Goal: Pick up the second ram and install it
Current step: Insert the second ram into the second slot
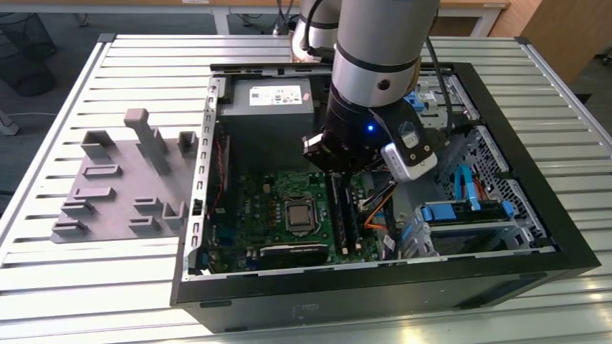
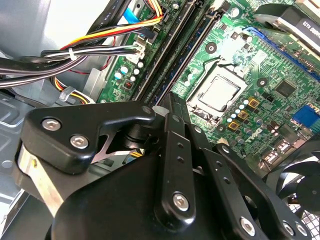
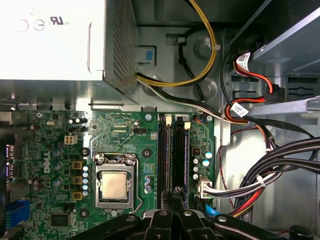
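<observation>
My gripper reaches down into an open computer case, over the middle of the motherboard's memory slots. Its fingers are shut, and the tips meet on a thin dark strip, the second ram. The ram runs along the slot nearer the processor socket. In the first wrist view the gripper sits on the same ram, which stretches away toward the power supply. In the exterior view the arm covers the fingertips, and the ram shows below it as a dark line. How deep it sits in the slot is unclear.
A grey slotted fixture lies on the ribbed table at the exterior view's left. Inside the case are the power supply, bundled cables beside the slots, and a drive cage with blue parts.
</observation>
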`<control>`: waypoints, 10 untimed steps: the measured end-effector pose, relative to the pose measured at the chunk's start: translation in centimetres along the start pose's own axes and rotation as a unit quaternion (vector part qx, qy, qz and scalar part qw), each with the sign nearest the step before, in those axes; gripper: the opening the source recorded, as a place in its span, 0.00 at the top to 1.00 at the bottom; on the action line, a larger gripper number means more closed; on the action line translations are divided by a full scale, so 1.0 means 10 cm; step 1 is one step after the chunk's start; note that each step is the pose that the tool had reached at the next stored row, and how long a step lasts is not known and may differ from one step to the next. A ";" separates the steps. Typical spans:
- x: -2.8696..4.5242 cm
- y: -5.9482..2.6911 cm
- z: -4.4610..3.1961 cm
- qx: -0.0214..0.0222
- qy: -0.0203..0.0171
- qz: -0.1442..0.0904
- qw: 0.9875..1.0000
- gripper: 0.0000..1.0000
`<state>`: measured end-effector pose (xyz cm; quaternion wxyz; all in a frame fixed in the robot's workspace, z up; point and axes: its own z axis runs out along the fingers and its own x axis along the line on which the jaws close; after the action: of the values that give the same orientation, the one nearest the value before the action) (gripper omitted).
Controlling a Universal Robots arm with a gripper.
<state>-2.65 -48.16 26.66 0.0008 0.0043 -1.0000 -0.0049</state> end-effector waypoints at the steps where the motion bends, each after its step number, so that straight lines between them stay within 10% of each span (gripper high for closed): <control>1: 0.000 0.000 0.000 0.000 0.000 0.000 1.000 0.89; 10: 0.000 0.000 -0.001 0.000 0.000 0.000 1.000 0.77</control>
<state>-2.65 -48.16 26.67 0.0008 0.0043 -1.0000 -0.0049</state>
